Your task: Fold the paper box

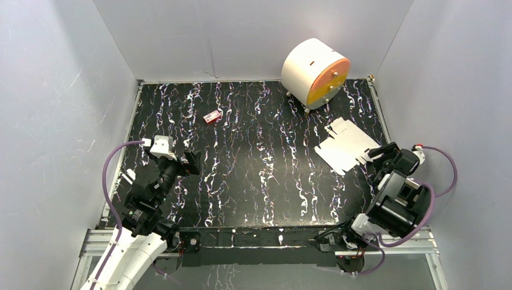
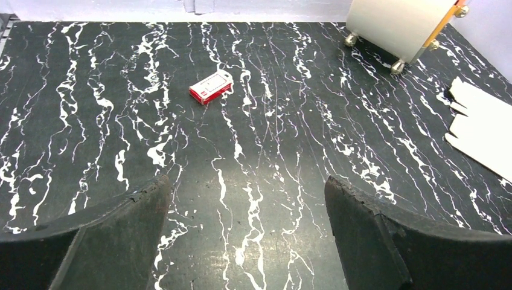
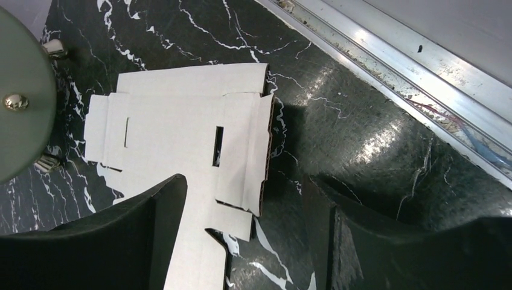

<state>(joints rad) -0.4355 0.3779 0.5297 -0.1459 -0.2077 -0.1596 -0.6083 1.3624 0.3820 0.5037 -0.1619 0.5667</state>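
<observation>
The paper box (image 1: 348,144) is a flat white die-cut sheet with tabs and slots, lying on the black marbled table at the right. It fills the upper left of the right wrist view (image 3: 181,136) and shows at the right edge of the left wrist view (image 2: 486,130). My right gripper (image 1: 375,158) is open at the sheet's near right edge; in its own view (image 3: 244,226) the left finger is over the sheet and the right finger over bare table. My left gripper (image 1: 192,162) is open and empty over the table at the left, also in its own view (image 2: 247,232).
A big white cylinder with an orange face (image 1: 315,72) stands on small feet at the back right, just behind the sheet. A tiny red item (image 1: 212,116) lies at the back middle. Grey walls enclose the table; a metal rail (image 3: 422,72) runs along its right edge.
</observation>
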